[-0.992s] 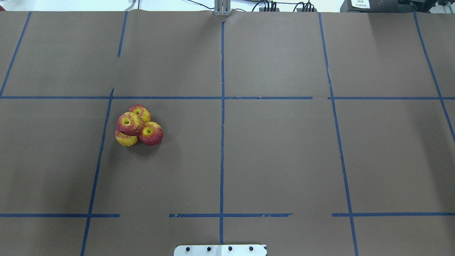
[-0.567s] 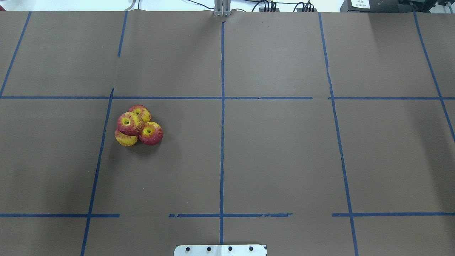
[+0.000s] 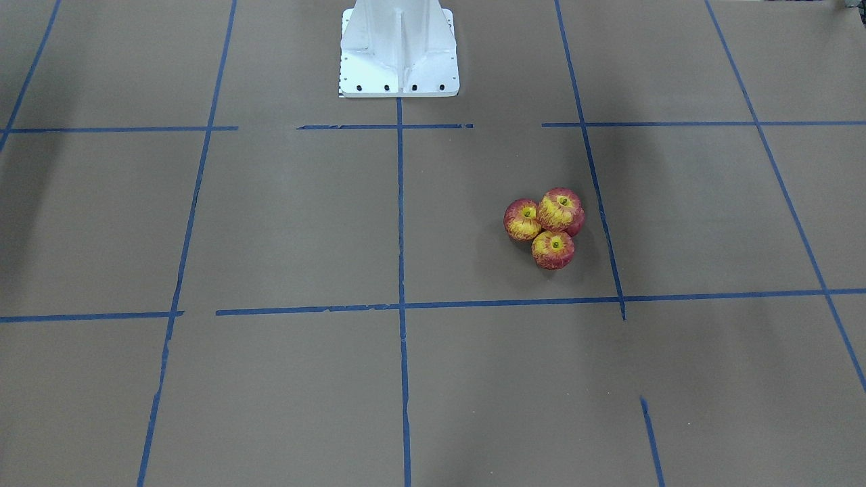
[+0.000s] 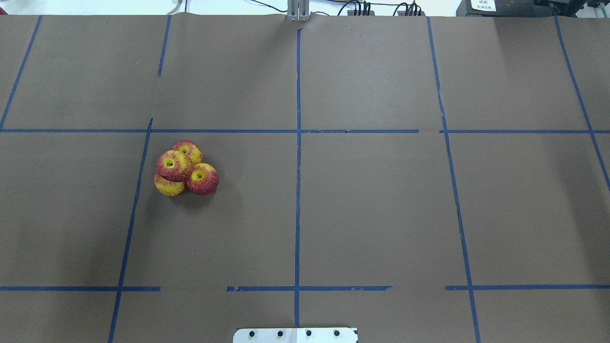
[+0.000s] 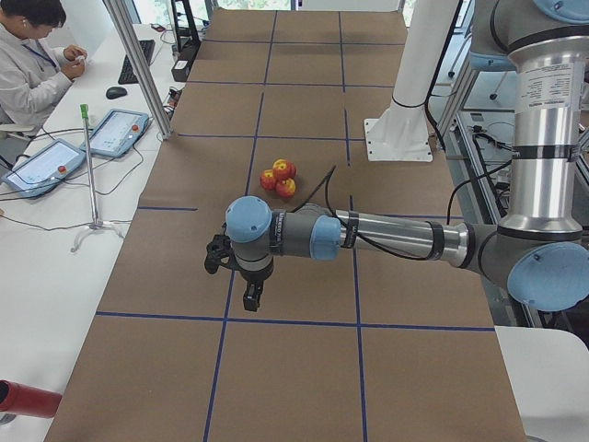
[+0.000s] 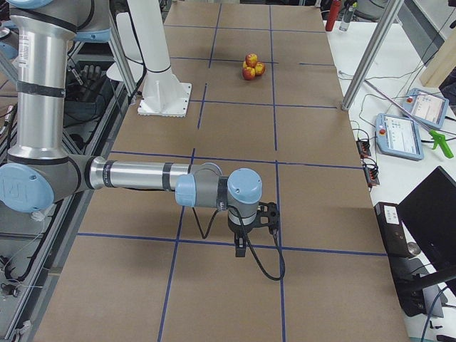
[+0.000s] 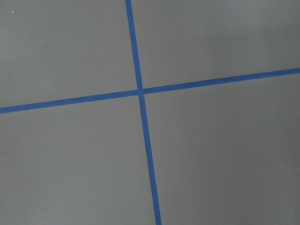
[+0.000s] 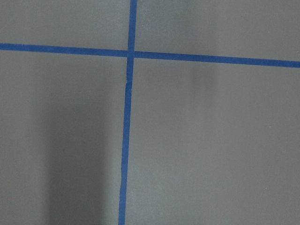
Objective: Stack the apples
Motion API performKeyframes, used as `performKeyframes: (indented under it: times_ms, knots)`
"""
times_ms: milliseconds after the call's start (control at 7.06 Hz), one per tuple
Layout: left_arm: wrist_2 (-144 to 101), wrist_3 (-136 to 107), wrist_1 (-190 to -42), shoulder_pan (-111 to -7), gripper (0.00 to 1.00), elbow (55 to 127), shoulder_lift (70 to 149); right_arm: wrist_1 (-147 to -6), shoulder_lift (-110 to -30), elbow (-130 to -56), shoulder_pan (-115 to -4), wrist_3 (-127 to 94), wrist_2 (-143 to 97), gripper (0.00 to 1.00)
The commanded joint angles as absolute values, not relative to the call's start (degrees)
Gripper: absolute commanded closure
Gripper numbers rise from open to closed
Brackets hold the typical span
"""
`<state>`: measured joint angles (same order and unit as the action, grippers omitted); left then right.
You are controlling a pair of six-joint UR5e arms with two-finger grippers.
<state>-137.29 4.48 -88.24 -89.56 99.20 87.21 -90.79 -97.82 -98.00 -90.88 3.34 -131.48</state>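
Judging from the pile, stacking looks done: three apples [image 4: 185,166] sit touching, with a fourth resting on top. The next move, I think, calls only for keeping both arms clear. The left gripper [image 5: 250,296] hangs over bare table [image 4: 381,200], the apples well beyond it. The right gripper [image 6: 241,248] is farther off. Neither touches anything; spread or clenched, I cannot tell.

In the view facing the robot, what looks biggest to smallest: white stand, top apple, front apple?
1. White stand.
2 and 3. Top apple and front apple look nearly alike; the top one sits higher, nearer the camera, so I won't rank them.
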Motion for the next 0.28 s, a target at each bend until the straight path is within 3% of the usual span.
performKeyframes:
  times_ms: [0, 142]
  knots:
    - [-137.29, 4.48, -88.33, -89.56, 0.00, 99.14, 87.27, -90.79, -97.82, -98.00, -90.88, 3.34, -131.48, 0.00]
    - [-137.20, 4.48, -88.33, -89.56, 0.00, 98.97, 87.71, -90.79, -97.82, -98.00, -90.88, 3.34, -131.48, 0.00]
